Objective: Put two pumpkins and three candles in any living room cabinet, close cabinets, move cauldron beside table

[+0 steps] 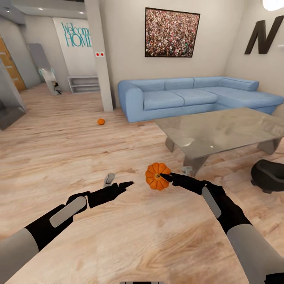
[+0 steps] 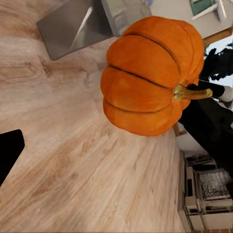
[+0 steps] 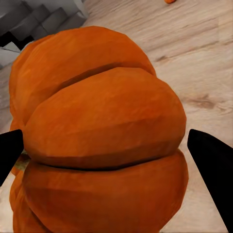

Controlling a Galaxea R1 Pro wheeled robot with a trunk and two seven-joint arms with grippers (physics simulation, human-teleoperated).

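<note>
My right gripper (image 1: pixel 165 176) is shut on an orange ribbed pumpkin (image 1: pixel 156 176), held above the wooden floor; in the right wrist view the pumpkin (image 3: pixel 102 145) sits between both black fingers (image 3: pixel 209 160). My left gripper (image 1: pixel 130 184) hovers open just left of it, and its camera sees the pumpkin (image 2: pixel 145 77) stem-side on. A second pumpkin (image 1: pixel 101 122) lies on the floor near the pillar. The black cauldron (image 1: pixel 270 175) stands at the right, beside the glass table (image 1: pixel 236 130). Two small grey stubs (image 1: pixel 109 179) (image 1: pixel 186 170) in view are parts of my own grippers. The cabinet is out of view.
A blue corner sofa (image 1: pixel 185 96) runs behind the table. A white pillar (image 1: pixel 100 55) stands left of the sofa. Open wooden floor (image 1: pixel 59 150) stretches to the left, towards a low grey shelf (image 1: pixel 83 84) by the far wall.
</note>
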